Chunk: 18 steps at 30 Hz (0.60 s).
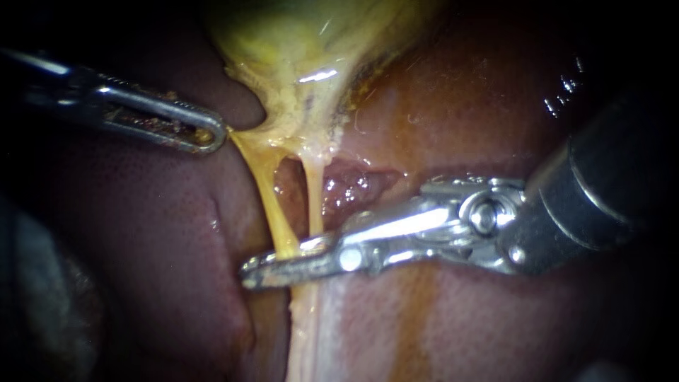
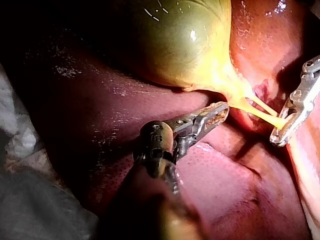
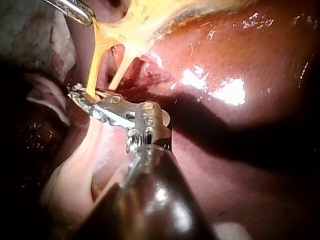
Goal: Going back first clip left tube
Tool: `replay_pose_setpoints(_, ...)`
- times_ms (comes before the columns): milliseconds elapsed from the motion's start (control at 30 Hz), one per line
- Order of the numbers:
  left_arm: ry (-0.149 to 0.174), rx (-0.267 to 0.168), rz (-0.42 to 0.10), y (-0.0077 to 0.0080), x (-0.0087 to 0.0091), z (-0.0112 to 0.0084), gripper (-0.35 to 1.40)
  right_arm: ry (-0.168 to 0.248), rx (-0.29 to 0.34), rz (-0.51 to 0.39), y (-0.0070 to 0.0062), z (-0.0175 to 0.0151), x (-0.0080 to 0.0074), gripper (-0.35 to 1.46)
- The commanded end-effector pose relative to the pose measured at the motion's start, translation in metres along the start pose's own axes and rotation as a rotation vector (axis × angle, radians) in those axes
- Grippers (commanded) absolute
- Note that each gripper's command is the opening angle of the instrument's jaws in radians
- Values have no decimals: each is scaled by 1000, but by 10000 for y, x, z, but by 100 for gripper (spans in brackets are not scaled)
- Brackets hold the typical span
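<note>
Both instruments are gripping: my left instrument (image 1: 209,134) is pinching the gallbladder (image 1: 297,64) edge, my right instrument (image 1: 279,263) is clamping the left tube (image 1: 259,185).

The left instrument (image 1: 209,134) enters from 9 o'clock in the endoscope view, its shaft dark, and points toward 4 o'clock. Its pincer (image 2: 212,114) is clamped, jaws together on the gallbladder (image 1: 297,42) edge. The right instrument (image 1: 258,272) enters from 2 o'clock, bends at its silver wrist (image 1: 484,216) and reaches long and level toward 9 o'clock.
</note>
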Motion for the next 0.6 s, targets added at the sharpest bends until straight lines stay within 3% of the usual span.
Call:
replay_pose_setpoints(33, 0, 0, 0, 0, 0, 0, -35, 0, 0, 0, 0, 0, 0, -35)
replay_pose_setpoints(200, 0, 0, 0, 1, 0, 0, -35, -5, 4, 0, 1, 0, 0, -31)
replay_pose_setpoints(267, 0, 0, 0, 1, 0, 0, -35, -4, 5, -77, 1, 2, 1, 1)
replay_pose_setpoints(400, 0, 0, 0, 1, 0, 0, -35, -2, 5, -124, 2, 6, 3, 32)
replay_pose_setpoints(600, 0, 1, -6, 2, -1, 0, -35, 8, -6, -235, 5, 11, 7, 45)
